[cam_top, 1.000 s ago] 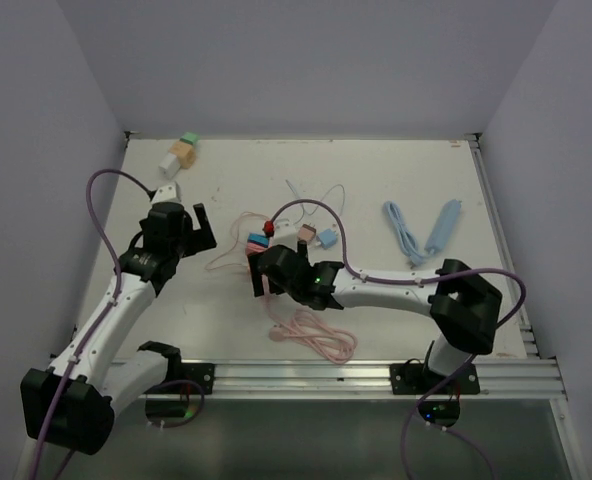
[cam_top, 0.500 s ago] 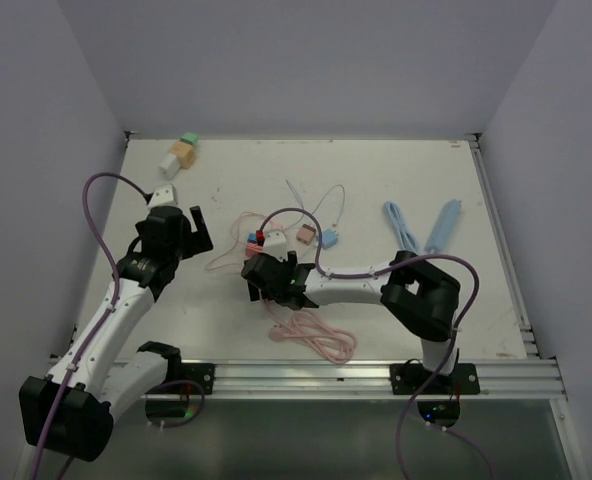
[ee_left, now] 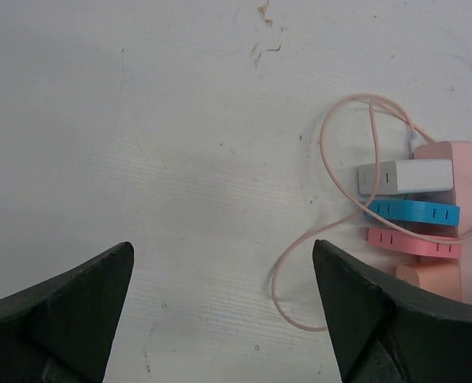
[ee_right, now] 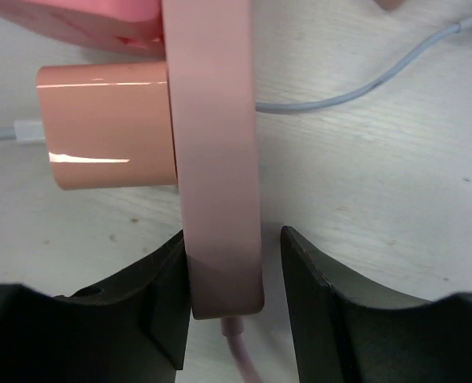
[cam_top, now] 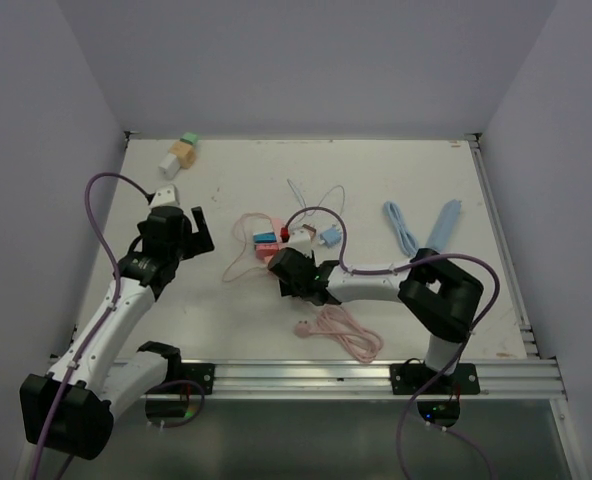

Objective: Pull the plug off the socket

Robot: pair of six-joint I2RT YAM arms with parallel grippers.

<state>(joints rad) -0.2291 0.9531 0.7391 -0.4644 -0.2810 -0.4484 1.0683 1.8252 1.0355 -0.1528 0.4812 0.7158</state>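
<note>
Pink socket strip (ee_right: 216, 159), peach plug (ee_right: 108, 128) seated, sits inside my right gripper (ee_right: 232, 239), not quite pinched; left gripper (ee_left: 222, 249) gapes wide.

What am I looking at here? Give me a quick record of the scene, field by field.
setting: white table, two robot arms
power strip: pink, flat on the table
plugged in, side by side: white adapter, blue adapter, pink adapter, peach adapter
right gripper: straddles the strip's end beside the peach adapter; a firm grip cannot be told
left gripper: open, over bare table, apart from the strip
loose: pink coil, blue cables
</note>
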